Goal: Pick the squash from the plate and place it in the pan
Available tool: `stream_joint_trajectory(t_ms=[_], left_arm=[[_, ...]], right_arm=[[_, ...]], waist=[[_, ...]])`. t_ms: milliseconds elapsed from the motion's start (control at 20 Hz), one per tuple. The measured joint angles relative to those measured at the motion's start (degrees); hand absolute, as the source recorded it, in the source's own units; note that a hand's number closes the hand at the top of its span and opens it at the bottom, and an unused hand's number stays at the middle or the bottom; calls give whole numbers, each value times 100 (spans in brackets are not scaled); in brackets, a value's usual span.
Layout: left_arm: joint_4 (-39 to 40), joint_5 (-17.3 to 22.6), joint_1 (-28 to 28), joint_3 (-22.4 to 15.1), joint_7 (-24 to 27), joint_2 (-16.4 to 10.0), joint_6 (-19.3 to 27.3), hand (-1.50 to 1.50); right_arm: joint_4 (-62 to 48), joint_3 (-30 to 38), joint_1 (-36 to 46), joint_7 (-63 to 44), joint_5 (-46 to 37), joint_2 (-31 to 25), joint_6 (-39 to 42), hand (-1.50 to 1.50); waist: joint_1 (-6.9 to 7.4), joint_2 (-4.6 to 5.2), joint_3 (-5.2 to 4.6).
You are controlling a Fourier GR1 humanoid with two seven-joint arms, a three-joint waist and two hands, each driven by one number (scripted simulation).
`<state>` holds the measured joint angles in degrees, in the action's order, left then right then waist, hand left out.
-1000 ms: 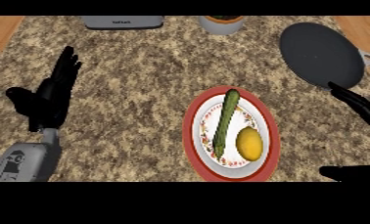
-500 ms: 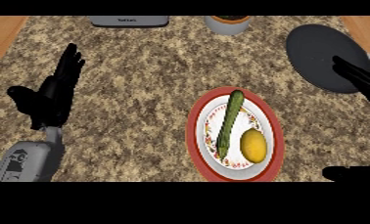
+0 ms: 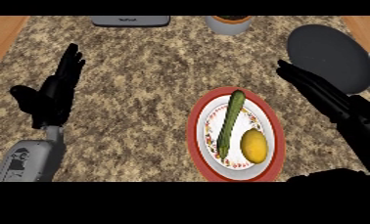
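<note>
Squash [image 3: 230, 120]: long, slim, green; plate [image 3: 194, 137] round

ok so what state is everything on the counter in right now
long green squash: lying untouched on the red-rimmed white plate
round yellow fruit: beside it on the plate
plate: holds both
dark grey round pan: no squash in it
left hand: open, resting at left
right hand: open, between plate and pan

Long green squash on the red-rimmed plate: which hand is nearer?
Right. The right hand is open just right of the long green squash, beside the red-rimmed plate; the left hand rests open far off at the counter's left.
</note>
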<state>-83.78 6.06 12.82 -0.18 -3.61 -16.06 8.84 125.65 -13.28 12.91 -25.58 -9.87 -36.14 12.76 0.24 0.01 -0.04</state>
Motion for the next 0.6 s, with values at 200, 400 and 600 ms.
stream_joint_trajectory(t_ms=[200, 400, 600], left_arm=[[71, -23, 82, 64, -12, 48, -72, 0], [-14, -105, 21, 71, -45, 128, -77, 0], [37, -126, -3, 168, 7, 162, -148, 0]], right_arm=[[-128, -453, 71, -383, -536, 393, 114, -150], [-291, -686, -122, -488, -1074, 740, 100, -150], [-784, -552, -142, -263, -1424, 949, 115, -150]], waist=[[-7, -1, 1], [-16, -2, 3], [-17, -1, 4]])
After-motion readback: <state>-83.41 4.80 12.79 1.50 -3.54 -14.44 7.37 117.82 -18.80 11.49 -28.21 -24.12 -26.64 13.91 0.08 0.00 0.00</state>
